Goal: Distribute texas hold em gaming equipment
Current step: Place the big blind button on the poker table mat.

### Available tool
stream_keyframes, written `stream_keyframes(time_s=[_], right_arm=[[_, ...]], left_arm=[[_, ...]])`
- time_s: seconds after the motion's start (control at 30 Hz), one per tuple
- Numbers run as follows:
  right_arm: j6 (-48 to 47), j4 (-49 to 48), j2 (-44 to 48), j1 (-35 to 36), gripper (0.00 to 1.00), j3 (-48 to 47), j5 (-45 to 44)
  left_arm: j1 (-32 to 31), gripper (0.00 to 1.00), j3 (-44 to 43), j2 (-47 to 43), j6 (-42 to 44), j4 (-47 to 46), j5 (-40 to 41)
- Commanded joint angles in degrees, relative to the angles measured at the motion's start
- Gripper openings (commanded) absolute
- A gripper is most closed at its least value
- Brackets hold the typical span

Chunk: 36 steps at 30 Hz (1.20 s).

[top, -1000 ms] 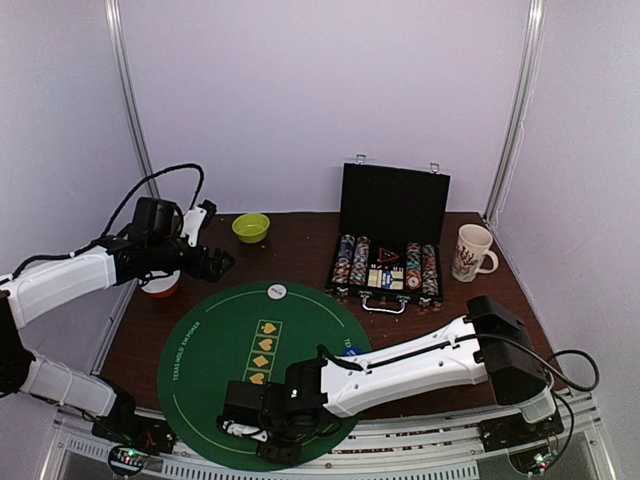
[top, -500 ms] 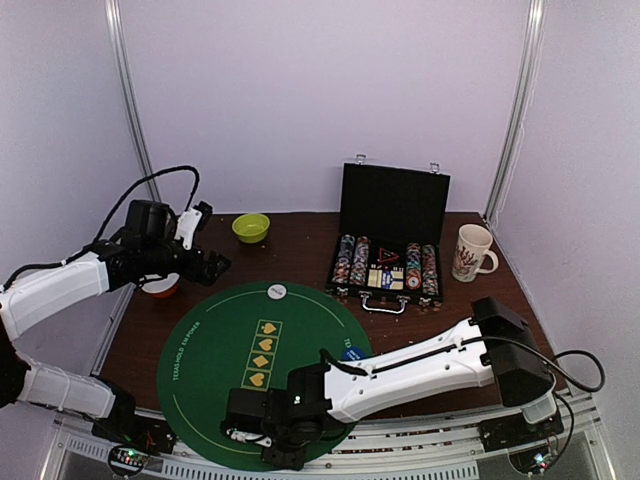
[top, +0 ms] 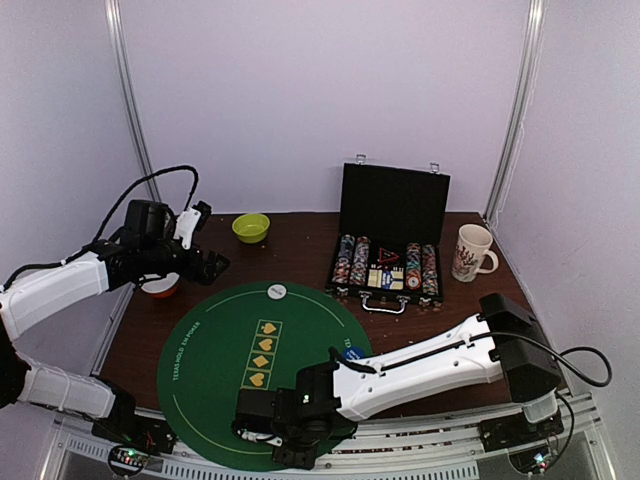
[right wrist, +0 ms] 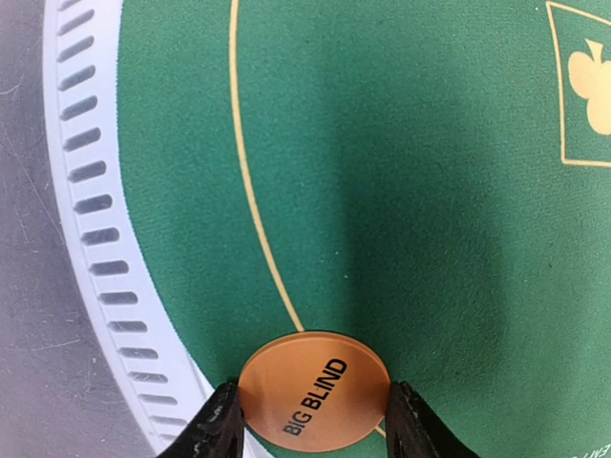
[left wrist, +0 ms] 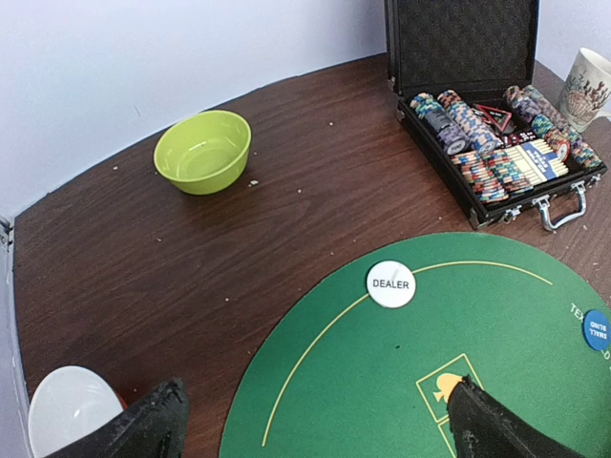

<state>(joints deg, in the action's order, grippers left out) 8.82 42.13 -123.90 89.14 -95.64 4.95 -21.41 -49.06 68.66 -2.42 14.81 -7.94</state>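
Orange BIG BLIND disc (right wrist: pixel 313 391) lies face-up, pinched between the fingers of my right gripper (right wrist: pixel 315 425), at the near rim of the green mat (right wrist: pixel 430 191), over its yellow line. White DEALER disc (left wrist: pixel 391 284) lies flat at the mat's far edge. Blue SMALL BLIND disc (left wrist: pixel 598 329) lies flat on the mat's right side. Multicoloured chips (left wrist: pixel 473 134) sit in rows on edge in the open black case (left wrist: pixel 463 38), with playing cards (left wrist: pixel 539 160) between the rows.

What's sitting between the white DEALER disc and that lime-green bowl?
Nothing but bare brown tabletop with a few crumbs; the left wrist view shows the DEALER disc and bowl clearly apart.
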Motion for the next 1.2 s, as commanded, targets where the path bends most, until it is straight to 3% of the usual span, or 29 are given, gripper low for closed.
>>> stream_keyframes(time_s=[0.0,0.53,0.73,0.9,1.03,1.17], right_arm=[[-0.25,3.5,0.35,0.33,0.39,0.54,-2.75],[-1.55,4.3,1.24,0.24,0.38,-2.96,-3.12],[-5.4,0.0,-2.38,-0.2,0.37,-11.27,-3.61],[-6.17,-6.4,-9.77,-3.92,0.36,-23.52,-4.52],[-4.39,-14.16,-16.78,-6.56,0.37,-33.33,-7.31],[-2.25,-22.47,-20.81,-7.78,0.38,-36.93,-7.95]], left_arm=[[0.42,0.98,0.54,-0.98,0.88,-1.12,-0.94],[0.45,0.98,0.59,-1.47,0.93,-1.28,-1.67],[0.74,0.98,0.47,-1.27,0.64,-1.22,-1.68],[2.29,0.98,0.44,-1.41,-0.33,-1.57,-1.68],[3.18,0.98,0.63,-1.6,-1.05,-2.02,-2.11],[3.75,0.98,0.9,-1.53,-1.26,-2.17,-2.47]])
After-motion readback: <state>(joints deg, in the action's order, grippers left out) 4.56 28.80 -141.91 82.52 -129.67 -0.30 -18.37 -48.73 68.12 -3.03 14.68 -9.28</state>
